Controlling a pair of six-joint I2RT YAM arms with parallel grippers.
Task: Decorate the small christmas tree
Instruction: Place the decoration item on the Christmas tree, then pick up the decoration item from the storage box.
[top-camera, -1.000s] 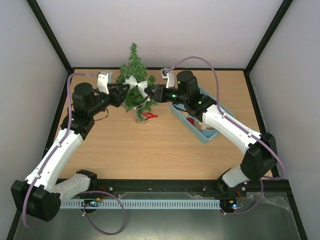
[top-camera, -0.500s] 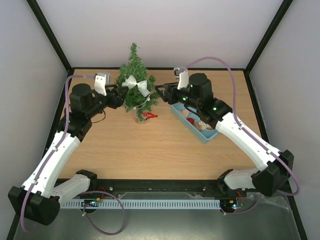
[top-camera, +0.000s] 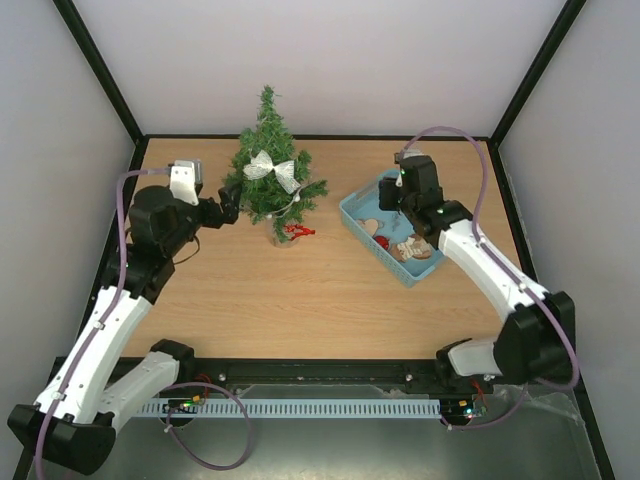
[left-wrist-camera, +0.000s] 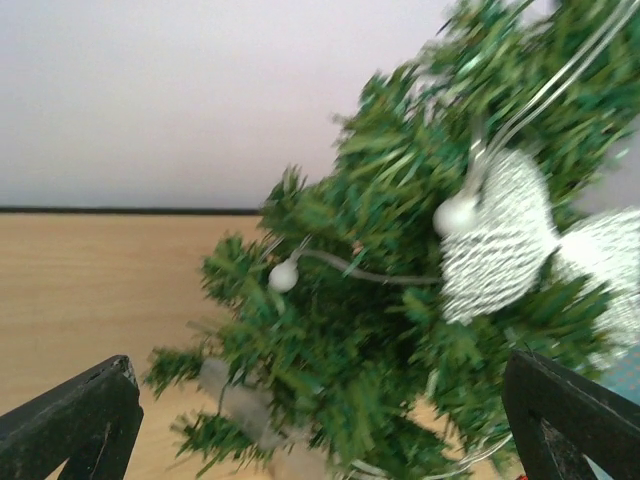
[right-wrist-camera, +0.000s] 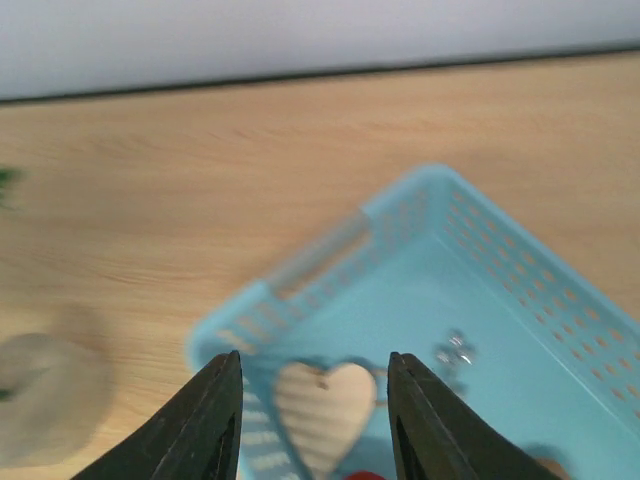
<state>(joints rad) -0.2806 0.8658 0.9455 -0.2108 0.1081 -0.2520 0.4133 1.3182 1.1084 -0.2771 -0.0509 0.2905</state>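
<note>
The small christmas tree (top-camera: 268, 160) stands at the back of the table with a silver mesh bow (top-camera: 272, 168) and a white bead garland (left-wrist-camera: 283, 275) on it. The bow (left-wrist-camera: 500, 255) hangs among the branches (left-wrist-camera: 360, 340) in the left wrist view. My left gripper (top-camera: 228, 208) sits just left of the tree, wide open and holding nothing (left-wrist-camera: 320, 440). My right gripper (top-camera: 392, 194) hovers over the blue basket (top-camera: 345, 207), open (right-wrist-camera: 315, 420). A wooden heart (right-wrist-camera: 325, 400) lies in the basket below its fingers.
The basket's rim (right-wrist-camera: 330, 250) also encloses a small silver ornament (right-wrist-camera: 455, 350) and other ornaments (top-camera: 410, 248). A red item (top-camera: 298, 230) lies at the tree's foot. Black frame posts and white walls close in the back and sides.
Both grippers have opened and drawn away from the tree, leaving the silver bow on it. The left backed off to the left; the right swung right to over the basket.
</note>
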